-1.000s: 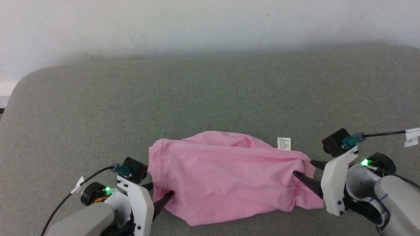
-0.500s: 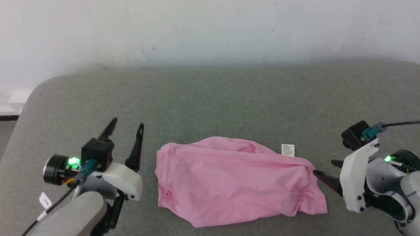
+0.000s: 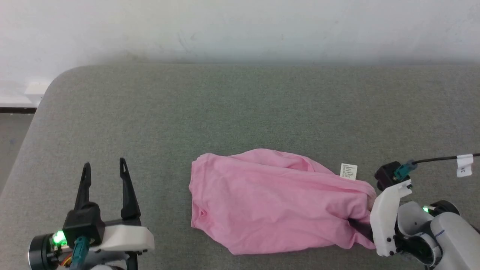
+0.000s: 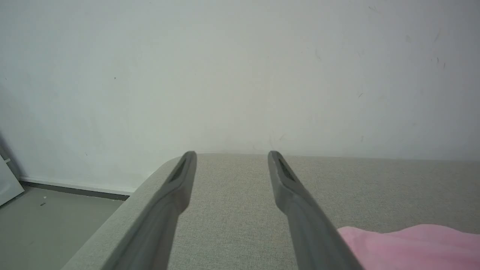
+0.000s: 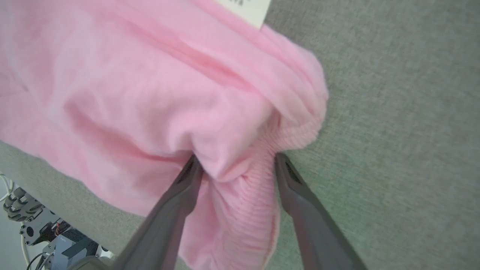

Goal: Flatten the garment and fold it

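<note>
The light pink garment [image 3: 273, 202] lies crumpled on the grey padded surface [image 3: 225, 112], its small white label [image 3: 348, 171] at the upper right edge. My left gripper [image 3: 104, 167] stands open well to the left of the garment, fingers pointing away from me, nothing between them; in the left wrist view the left gripper [image 4: 230, 153] faces the wall, with the garment [image 4: 412, 243] at the lower right. My right gripper [image 5: 237, 159] is open, its fingers straddling the bunched ribbed hem [image 5: 243, 210] at the garment's right end. In the head view its fingertips are hidden by cloth.
The padded surface ends in a rounded corner [image 3: 56, 80] at the left, with floor [image 3: 11, 138] below it. A white wall [image 3: 240, 26] runs behind. A black cable with a white tag [image 3: 464, 165] trails from my right wrist.
My left gripper has let go of the garment's left edge, swung out to the left and turned its fingers forward. My right gripper backed off, then pushed onto the right hem. The camera has also shifted.
</note>
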